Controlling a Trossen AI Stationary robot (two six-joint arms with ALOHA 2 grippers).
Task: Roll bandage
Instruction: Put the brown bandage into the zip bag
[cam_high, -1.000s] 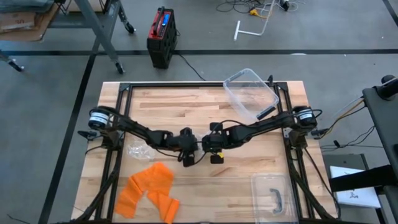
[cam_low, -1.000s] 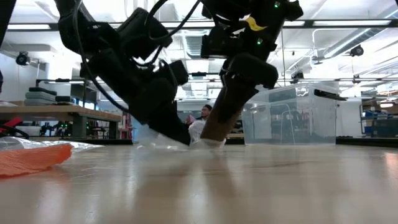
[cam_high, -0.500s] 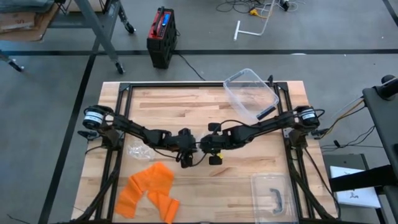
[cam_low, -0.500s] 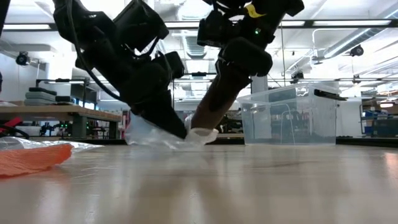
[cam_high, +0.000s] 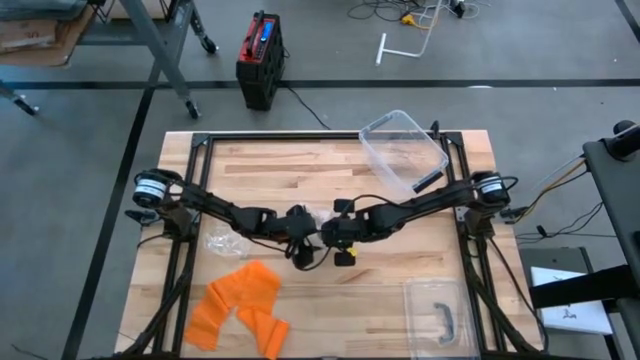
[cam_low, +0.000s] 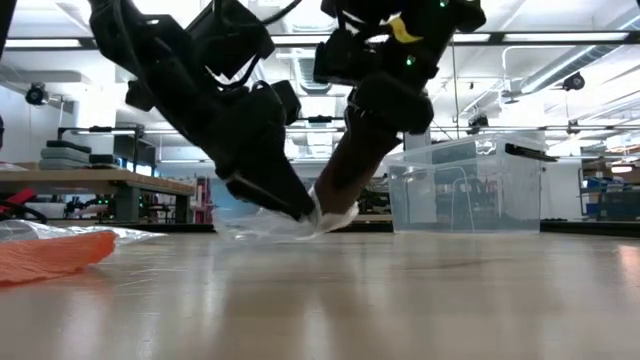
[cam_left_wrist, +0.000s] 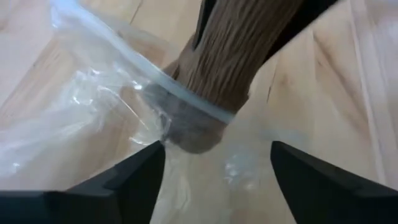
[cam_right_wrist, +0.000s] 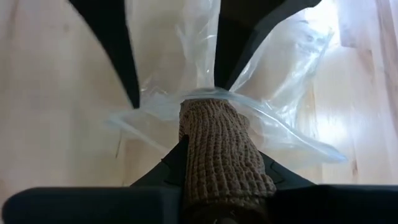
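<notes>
Both arms are reaching in from the table's sides, left from nine o'clock and right from three o'clock, and meeting near the middle. The left gripper (cam_high: 306, 243) is holding its fingers (cam_left_wrist: 323, 186) wide apart. The right gripper (cam_high: 333, 240) is squeezing a brown bandage roll (cam_right_wrist: 221, 155), tips pointing down.

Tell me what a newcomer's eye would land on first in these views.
Mid-table, both arms meet: the right claw is pushing a brown rolled bandage into a clear plastic bag, with the left claw open at the bag's mouth. Next comes the bright orange bandage near the table's front left, then the clear bin at the back right.
</notes>
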